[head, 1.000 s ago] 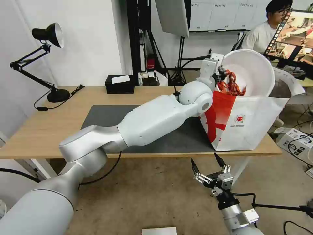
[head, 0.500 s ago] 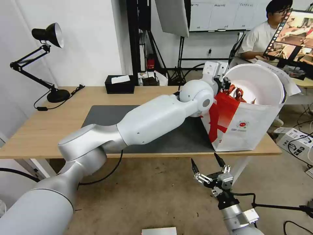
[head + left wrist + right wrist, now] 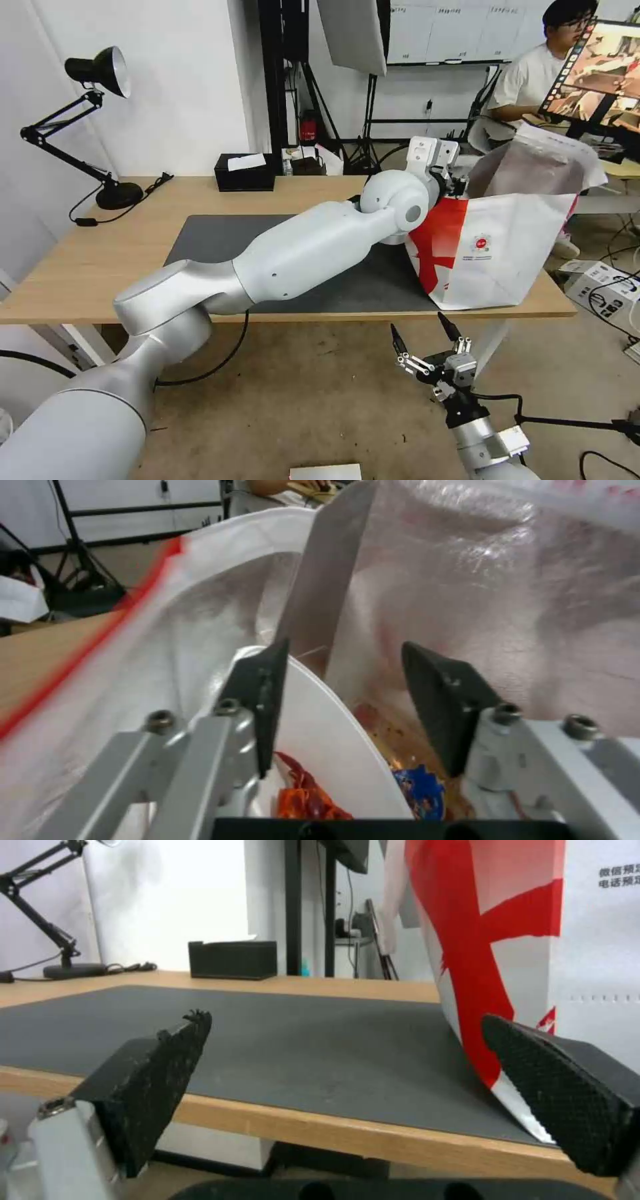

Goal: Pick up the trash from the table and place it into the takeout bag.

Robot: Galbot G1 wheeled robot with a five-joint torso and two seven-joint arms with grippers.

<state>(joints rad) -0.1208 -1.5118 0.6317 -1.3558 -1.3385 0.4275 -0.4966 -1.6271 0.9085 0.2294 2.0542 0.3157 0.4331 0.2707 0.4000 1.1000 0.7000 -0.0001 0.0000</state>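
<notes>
Since a second ago the bowl (image 3: 320,740) has sunk inside the bag (image 3: 493,247); my left pincer (image 3: 347,700), spread and released, straddles its rim. Withdrawing carelessly could snag the foil lining and tip shells out. Right pincer (image 3: 427,340) hangs open in front of the table (image 3: 80,267).

White and silver arms with black-fingered grippers

The left arm (image 3: 300,247) has glossy white shells, a matt silver elbow, a round ball-like wrist joint and a black cable underneath. The left gripper (image 3: 347,700) has smooth black finger pads (image 3: 437,705) on bare aluminium links with hex-head screws. The right gripper (image 3: 427,343) has thin black pointed fingers, silver linkages, a black wrist and a black cable; its pads (image 3: 153,1075) have a diamond-knurled texture.
</notes>
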